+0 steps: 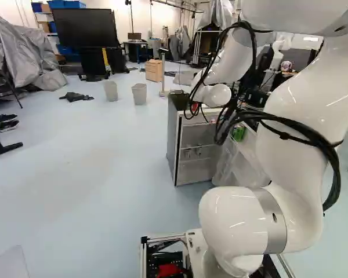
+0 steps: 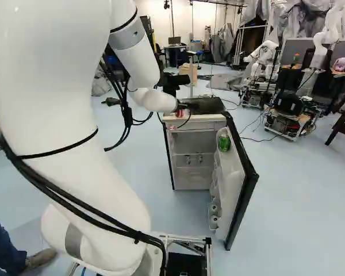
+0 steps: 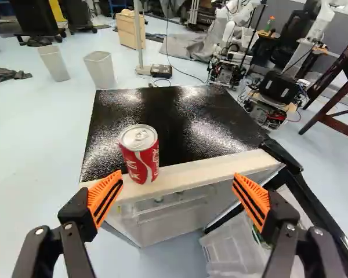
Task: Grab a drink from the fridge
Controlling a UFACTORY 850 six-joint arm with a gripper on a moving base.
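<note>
- My gripper (image 3: pixel 178 175) is open and empty at the fridge's front edge, orange-padded fingers (image 3: pixel 104 198) spread wide; one is very close to the red can, and whether it touches I can't tell.
- The red can (image 3: pixel 140 159), the likeliest drink for me, stands upright on the fridge top, right at its front edge, outside the cabinet.
- I judge the step in hand to be lining up a grasp on it. Next I should shift sideways to centre it, ease ahead until it sits between my pads, then close gently and lift; a nudge off-centre could tip or slide it.
- The fridge top (image 3: pixel 180 116) is black and glossy behind a pale front strip; the fridge (image 2: pixel 200 118) itself is open below.
- The fridge door (image 2: pixel 240 172) is swung wide toward my base, a green can (image 2: pixel 224 143) in its upper rack.
- Pale blue floor (image 1: pixel 93 168) surrounds the fridge.
- Beyond the fridge, off the side away from its door, stand two bins (image 3: pixel 100 69); past its door side is another robot (image 3: pixel 276 92).
- Farthest from the fridge, a big dark screen (image 1: pixel 85 27) stands near the wall.
</note>
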